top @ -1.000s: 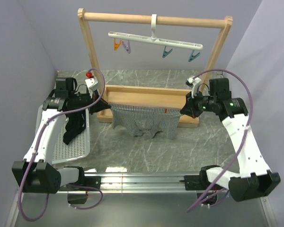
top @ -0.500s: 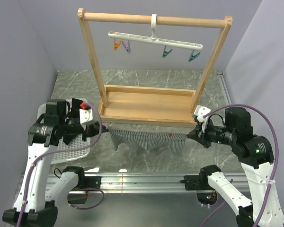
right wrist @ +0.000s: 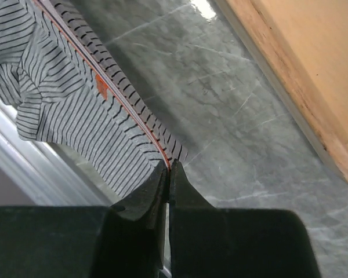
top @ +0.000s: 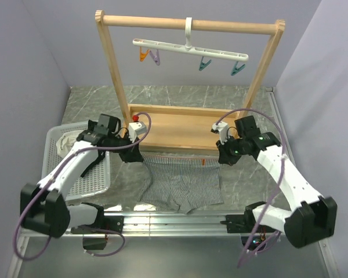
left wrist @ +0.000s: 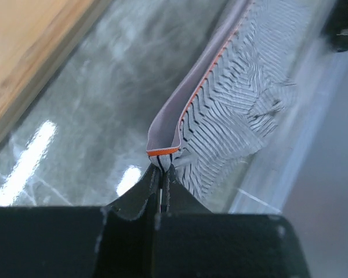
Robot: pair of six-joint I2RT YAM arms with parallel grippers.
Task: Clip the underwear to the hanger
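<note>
Well, the underwear [top: 182, 185] hangs stretched toward the bench's [top: 243, 185] near edge, just before the wooden frame [top: 180, 126], with the left gripper [top: 137, 157] and right gripper [top: 222, 158] each clamped on a waistband corner. It's thin, floppy cloth; I'd lift that firmer waistband to the hanger [top: 191, 49].

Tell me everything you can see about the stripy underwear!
The underwear is thin grey cloth with fine dark stripes, an orange-edged waistband and a little orange tag. It is stretched wide, waistband on top, legs hanging, in front of the wooden frame. The left gripper and the right gripper, both shut, pinch its waistband corners.
</note>
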